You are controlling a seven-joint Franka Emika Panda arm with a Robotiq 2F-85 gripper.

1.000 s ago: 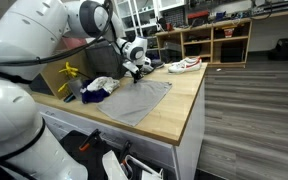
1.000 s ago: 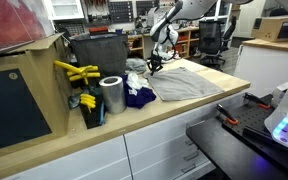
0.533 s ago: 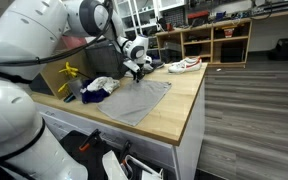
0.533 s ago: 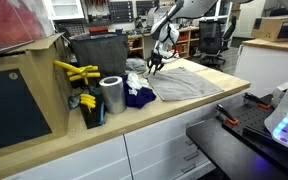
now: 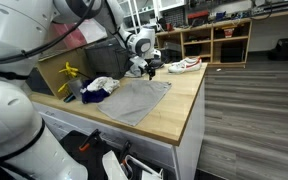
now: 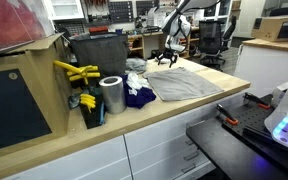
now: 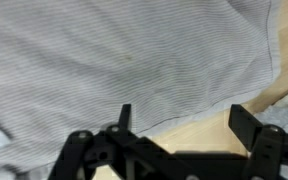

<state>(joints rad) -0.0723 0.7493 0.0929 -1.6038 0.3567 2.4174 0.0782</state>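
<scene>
Jaws wide apart and empty above the grey cloth (image 7: 134, 70), its edges partly beyond the wrist view.

Arm (image 5: 34, 30) reaches forward, wrist angled downward. Gripper (image 5: 147, 68) hangs with jaws spread wide, holding nothing.
</scene>
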